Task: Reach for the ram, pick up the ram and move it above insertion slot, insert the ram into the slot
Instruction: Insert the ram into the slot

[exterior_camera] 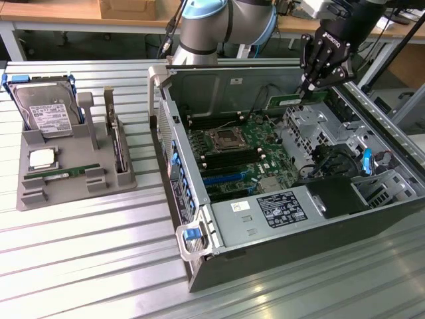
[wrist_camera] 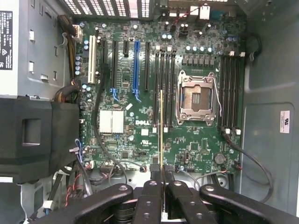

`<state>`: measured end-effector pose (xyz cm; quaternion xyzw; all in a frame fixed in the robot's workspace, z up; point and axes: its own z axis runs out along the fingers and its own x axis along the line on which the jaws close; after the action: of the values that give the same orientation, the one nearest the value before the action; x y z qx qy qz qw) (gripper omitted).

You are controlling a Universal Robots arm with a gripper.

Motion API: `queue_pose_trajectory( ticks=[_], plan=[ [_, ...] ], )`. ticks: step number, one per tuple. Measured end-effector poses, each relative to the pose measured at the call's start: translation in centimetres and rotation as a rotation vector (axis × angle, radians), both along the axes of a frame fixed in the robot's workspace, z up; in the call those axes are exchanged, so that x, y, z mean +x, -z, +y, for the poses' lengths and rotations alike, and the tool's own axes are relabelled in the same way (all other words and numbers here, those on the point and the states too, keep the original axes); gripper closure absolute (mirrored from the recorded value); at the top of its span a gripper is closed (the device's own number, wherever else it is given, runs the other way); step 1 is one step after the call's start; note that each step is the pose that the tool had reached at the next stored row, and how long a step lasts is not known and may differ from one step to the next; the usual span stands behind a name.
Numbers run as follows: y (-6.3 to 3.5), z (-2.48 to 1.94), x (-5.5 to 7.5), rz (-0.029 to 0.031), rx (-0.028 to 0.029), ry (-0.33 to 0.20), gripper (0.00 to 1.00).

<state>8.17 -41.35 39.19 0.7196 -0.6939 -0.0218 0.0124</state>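
Observation:
My gripper (wrist_camera: 161, 176) is shut on the ram (wrist_camera: 161, 130), which the wrist view shows edge-on as a thin green and gold line between the black fingers (wrist_camera: 150, 196). The stick hangs above the motherboard, roughly in line with a bank of long black memory slots (wrist_camera: 162, 70) beside the square processor socket (wrist_camera: 196, 100). In the exterior view the gripper (exterior_camera: 307, 86) is over the far side of the open computer case, with the green ram (exterior_camera: 289, 101) jutting toward the exterior view's left. The slots (exterior_camera: 229, 159) lie lower on the board.
On the exterior view's left, a grey holder (exterior_camera: 30, 196) carries a silver hard drive (exterior_camera: 43, 109), a square processor chip (exterior_camera: 41, 158) and another green stick (exterior_camera: 63, 174). Case walls (exterior_camera: 176, 179), drive cages (exterior_camera: 312, 126), cables and a black shroud (wrist_camera: 32, 135) surround the motherboard.

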Motion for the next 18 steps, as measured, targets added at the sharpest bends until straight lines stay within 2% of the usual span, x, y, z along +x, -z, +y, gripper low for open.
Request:
queue_pose_trajectory(
  ticks=[18],
  plan=[
    [0.44,0.0,-0.38,0.0,0.0,0.0,0.88]
  ],
)
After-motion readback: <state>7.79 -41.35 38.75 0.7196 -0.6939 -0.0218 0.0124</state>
